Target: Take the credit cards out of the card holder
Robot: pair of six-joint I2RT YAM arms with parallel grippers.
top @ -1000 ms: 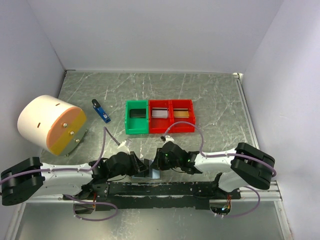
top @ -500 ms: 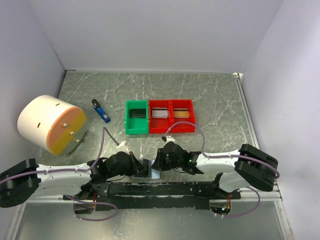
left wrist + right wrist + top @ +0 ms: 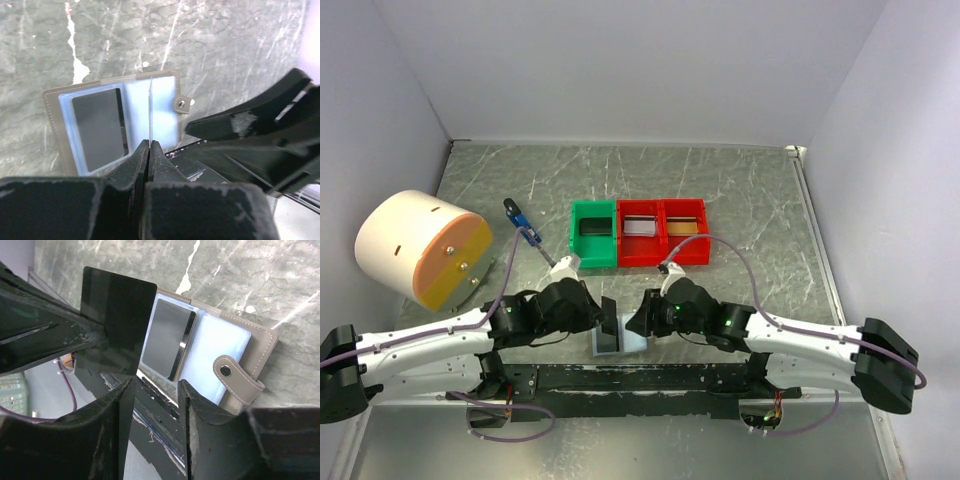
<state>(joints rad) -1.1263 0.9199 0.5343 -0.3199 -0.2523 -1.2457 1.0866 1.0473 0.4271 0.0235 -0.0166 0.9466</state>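
One black card (image 3: 116, 315) is pinched edge-on in the left hand (image 3: 149, 145). The card holder (image 3: 160, 100) lies open at the bench's (image 3: 740, 190) near edge, with a second dark card (image 3: 100, 127) in its pocket. The right hand (image 3: 155, 387) hovers above it, fingers apart, holding nothing.

Card holder (image 3: 630, 345) lies on the table (image 3: 740, 190) before the trays (image 3: 638, 256).

Left arm (image 3: 430, 345), white with black joints, and matching right arm (image 3: 800, 335) lie low and reach inward, wrists nearly meeting at centre. Left gripper (image 3: 149, 145): fingers pressed together on a thin black rectangular card (image 3: 112, 315). Right gripper (image 3: 156, 385): fingers parted, holding nothing.
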